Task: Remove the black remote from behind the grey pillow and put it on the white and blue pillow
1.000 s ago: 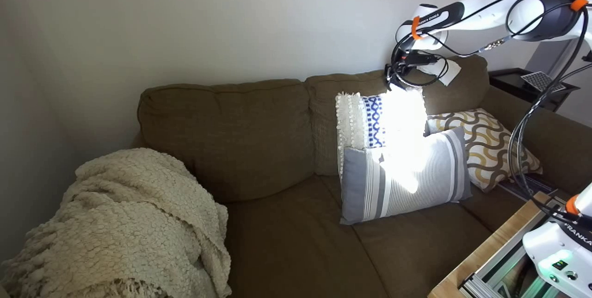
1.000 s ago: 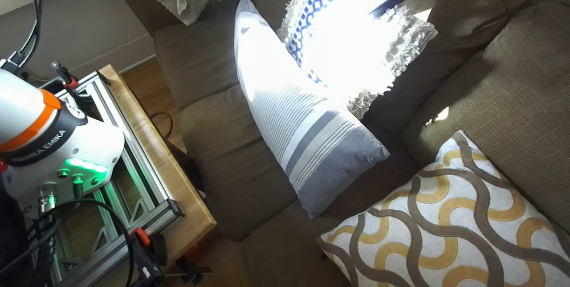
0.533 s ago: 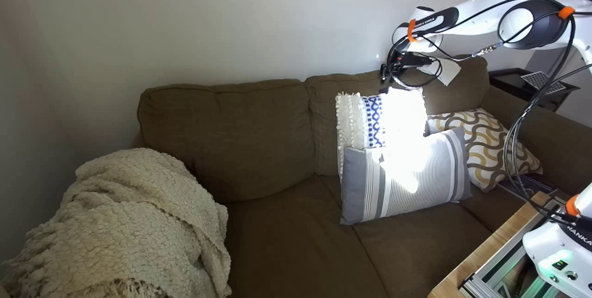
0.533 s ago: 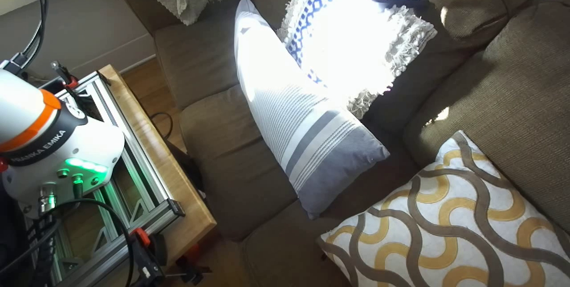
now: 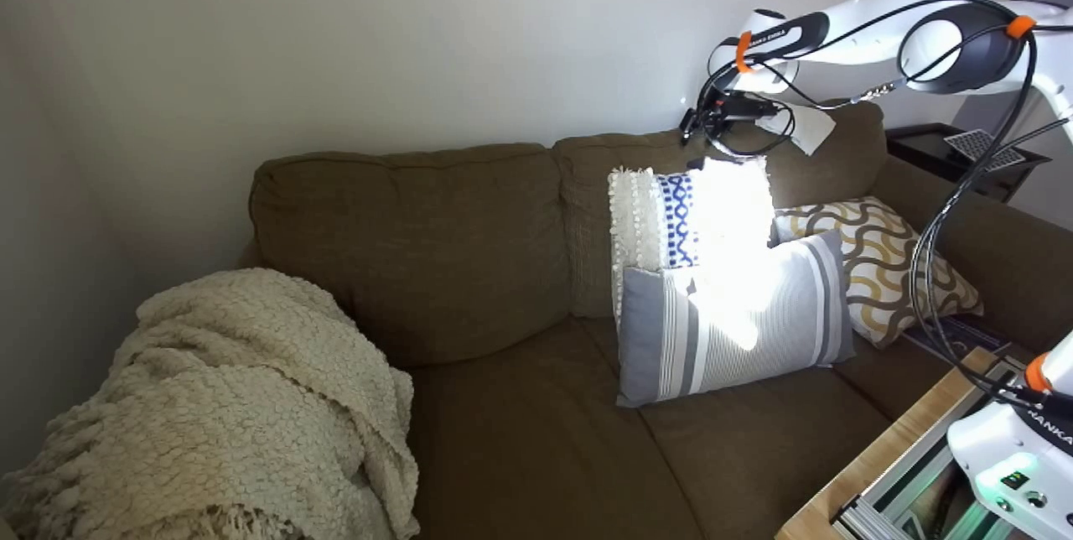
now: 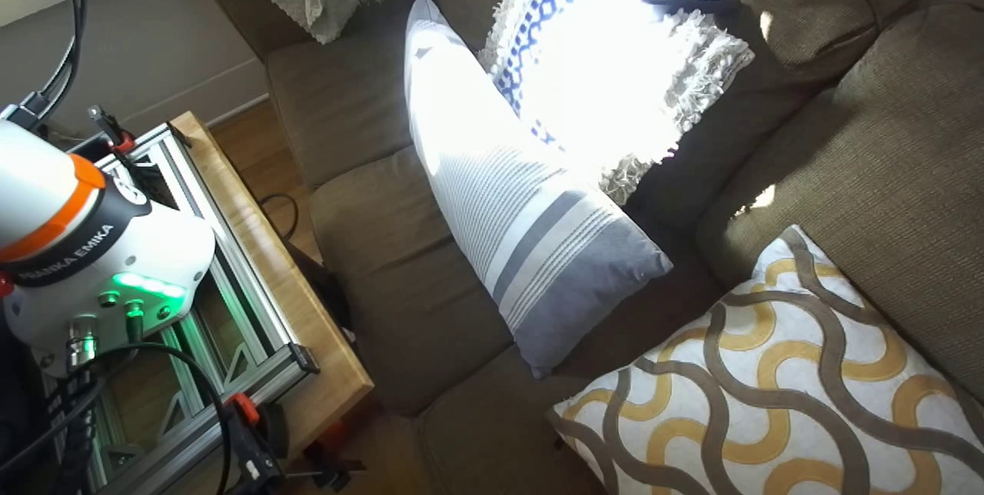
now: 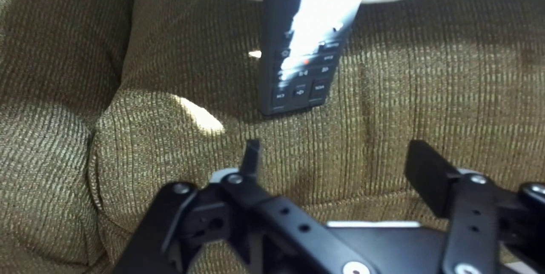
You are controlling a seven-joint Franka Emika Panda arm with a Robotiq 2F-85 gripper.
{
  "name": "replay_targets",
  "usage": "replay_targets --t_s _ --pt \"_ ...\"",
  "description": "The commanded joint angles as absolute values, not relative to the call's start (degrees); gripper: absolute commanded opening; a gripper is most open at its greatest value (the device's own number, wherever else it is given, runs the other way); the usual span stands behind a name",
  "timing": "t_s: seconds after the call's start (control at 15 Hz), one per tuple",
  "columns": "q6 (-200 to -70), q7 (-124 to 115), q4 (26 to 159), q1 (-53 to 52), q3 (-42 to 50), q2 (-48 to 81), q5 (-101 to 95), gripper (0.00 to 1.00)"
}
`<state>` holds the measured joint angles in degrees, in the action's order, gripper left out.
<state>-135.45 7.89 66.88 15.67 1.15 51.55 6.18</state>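
Observation:
The black remote [image 7: 298, 69] rests on top of the white and blue pillow [image 6: 592, 64], its near end jutting out over the brown sofa back. In an exterior view the remote [image 6: 692, 1] is a dark strip at the pillow's upper edge. Just short of the remote, my gripper [image 7: 334, 150] stands open, its jaws wide apart with only sofa fabric seen between them. An exterior view has the gripper [image 5: 689, 126] above the sofa back, behind the white and blue pillow [image 5: 641, 221]. The grey pillow [image 5: 788, 305] leans in front of that pillow. Glare whitens parts of both pillows.
A white pillow with wavy yellow and brown bands lies beside the grey pillow. The sofa back [image 5: 411, 238] rises behind, with a white sheet [image 5: 809, 131] on top. A cream blanket [image 5: 243, 389] covers one end. Cables [image 5: 930, 272] hang from the arm.
My gripper has opened and let go of the remote. The remote went from slanting to lying flat on the pillow. The gripper has drawn slightly back from it, leftward in an exterior view.

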Motion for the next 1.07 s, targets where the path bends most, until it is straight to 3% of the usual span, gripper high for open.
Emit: replay_targets --t_s 0.0,0.73,0.8,1.0 --pt "-130.82 6.95 70.62 16.06 1.50 46.06 6.72 1.00" --pt "-114.10 0.91 79.25 13.60 8.32 29.23 1.00 1.00" --pt "-115.00 2.77 74.22 14.56 7.09 33.04 2.69 1.00" --pt "-114.09 2.28 76.22 14.34 7.72 30.79 1.88 1.00"
